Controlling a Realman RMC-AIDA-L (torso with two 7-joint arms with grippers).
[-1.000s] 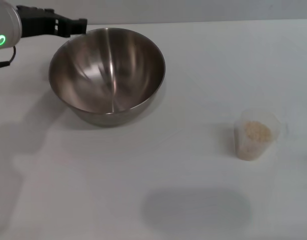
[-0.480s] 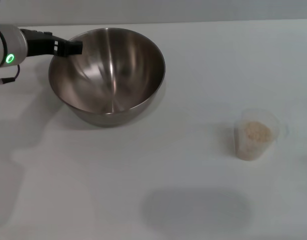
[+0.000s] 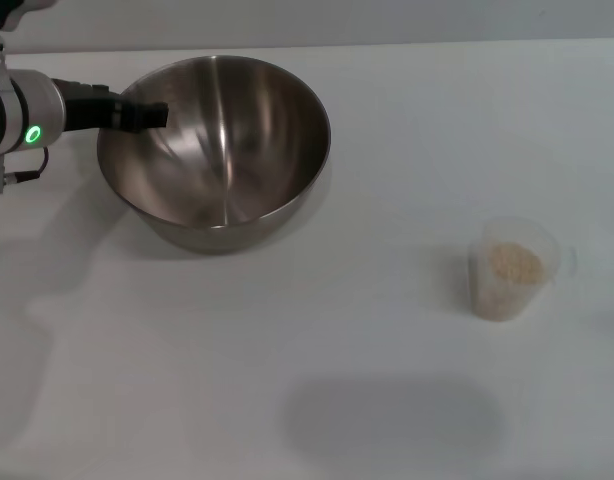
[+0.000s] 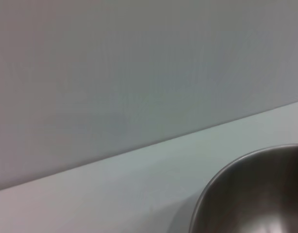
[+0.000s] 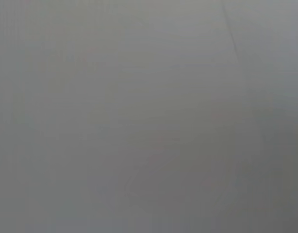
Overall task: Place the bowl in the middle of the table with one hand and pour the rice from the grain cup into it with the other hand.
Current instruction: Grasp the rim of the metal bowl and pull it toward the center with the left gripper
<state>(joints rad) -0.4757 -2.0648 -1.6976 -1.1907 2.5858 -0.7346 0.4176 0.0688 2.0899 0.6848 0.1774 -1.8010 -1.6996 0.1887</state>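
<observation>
The steel bowl point(image 3: 215, 150) stands on the white table point(image 3: 317, 340) at the far left of the middle. Its rim also shows in the left wrist view point(image 4: 246, 194). My left gripper point(image 3: 152, 114) reaches in from the left at the bowl's left rim, over the rim's edge. The clear grain cup point(image 3: 511, 267) stands upright at the right, with a heap of pale rice point(image 3: 513, 262) inside. My right gripper is out of view, and its wrist view shows only blank grey.
A grey wall point(image 4: 139, 63) runs behind the table's far edge. A soft shadow point(image 3: 392, 415) lies on the table near the front.
My left arm has come down and forward, from behind the bowl's far-left rim to its left rim. The bowl and the cup have not moved.
</observation>
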